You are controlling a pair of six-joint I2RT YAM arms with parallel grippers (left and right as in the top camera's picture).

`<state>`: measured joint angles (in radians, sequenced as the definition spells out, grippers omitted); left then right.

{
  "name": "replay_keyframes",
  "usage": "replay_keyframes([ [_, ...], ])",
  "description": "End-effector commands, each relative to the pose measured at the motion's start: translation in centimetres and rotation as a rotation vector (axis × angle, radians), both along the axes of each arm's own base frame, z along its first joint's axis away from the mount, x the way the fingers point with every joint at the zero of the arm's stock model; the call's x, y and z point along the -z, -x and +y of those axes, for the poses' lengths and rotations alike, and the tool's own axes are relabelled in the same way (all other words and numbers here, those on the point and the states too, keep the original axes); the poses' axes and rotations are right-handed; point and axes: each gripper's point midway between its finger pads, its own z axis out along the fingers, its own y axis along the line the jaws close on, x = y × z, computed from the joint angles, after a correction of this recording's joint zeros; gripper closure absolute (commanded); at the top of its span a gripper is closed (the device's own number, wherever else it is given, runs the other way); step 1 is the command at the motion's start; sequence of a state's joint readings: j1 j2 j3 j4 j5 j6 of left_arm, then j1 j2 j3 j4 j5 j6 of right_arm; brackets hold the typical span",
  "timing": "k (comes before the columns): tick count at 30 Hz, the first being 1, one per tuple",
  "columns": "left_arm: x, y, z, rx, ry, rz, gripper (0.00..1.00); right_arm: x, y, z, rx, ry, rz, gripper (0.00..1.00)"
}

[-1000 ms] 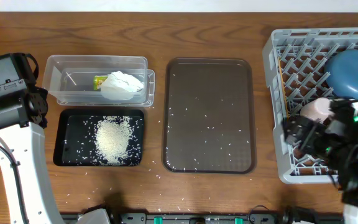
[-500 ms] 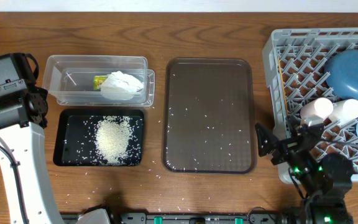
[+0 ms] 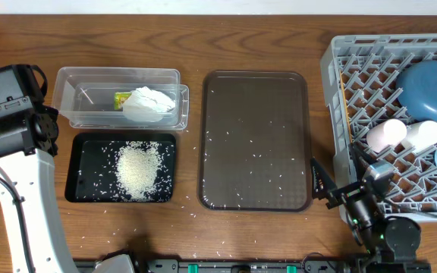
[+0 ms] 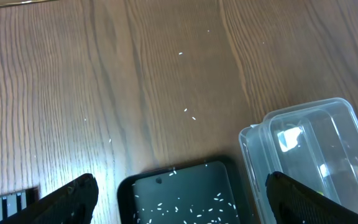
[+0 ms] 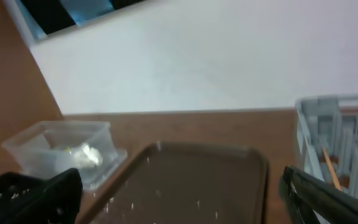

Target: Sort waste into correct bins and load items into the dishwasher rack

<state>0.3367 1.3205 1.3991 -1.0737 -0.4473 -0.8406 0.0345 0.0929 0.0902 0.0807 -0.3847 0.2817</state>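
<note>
View from overhead: shows rice [image 3: 137,168] heaped in the black tray [image 3: 82,182] near the worktop's left edge, tissue [image 3: 149,104] and wrapper [image 3: 122,99] in the clear tub [image 3: 116,72] behind it. Shows bowls, cups and chopsticks [image 3: 344,106] in the rack [image 3: 332,91] at the right edge, with the right gripper [image 3: 341,182] at its front-left corner.

Left wrist: shows the left gripper [image 4: 180,180] spread wide, empty, above tray and tub.

Right wrist: looks across the brown tray [image 5: 197,180], jaws apart, nothing held.
</note>
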Motion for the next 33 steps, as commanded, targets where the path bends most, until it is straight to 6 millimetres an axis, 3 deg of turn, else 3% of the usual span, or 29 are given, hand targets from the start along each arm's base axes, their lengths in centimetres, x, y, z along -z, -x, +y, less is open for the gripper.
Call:
replay_keyframes([
  [1, -0.1, 0.1, 0.2, -0.010, -0.007, 0.003, 0.11, 0.4, 0.1, -0.1, 0.011, -0.006, -0.038, 0.01],
  [11, -0.1, 0.1, 0.2, -0.010, -0.007, 0.003, 0.11, 0.8, -0.7, -2.7, 0.164, -0.073, -0.040, 0.01],
  [16, -0.1, 0.1, 0.2, -0.010, -0.007, 0.003, 0.11, 3.1, -1.3, -4.7, 0.290, -0.063, 0.054, 0.01],
  [20, -0.1, 0.1, 0.2, -0.010, -0.007, 0.003, 0.11, 5.7, -1.3, -4.9, 0.303, 0.088, 0.121, 0.01],
  [33, -0.1, 0.1, 0.2, -0.010, -0.007, 0.003, 0.11, 5.8, -1.3, -5.1, 0.312, 0.302, 0.068, 0.01],
])
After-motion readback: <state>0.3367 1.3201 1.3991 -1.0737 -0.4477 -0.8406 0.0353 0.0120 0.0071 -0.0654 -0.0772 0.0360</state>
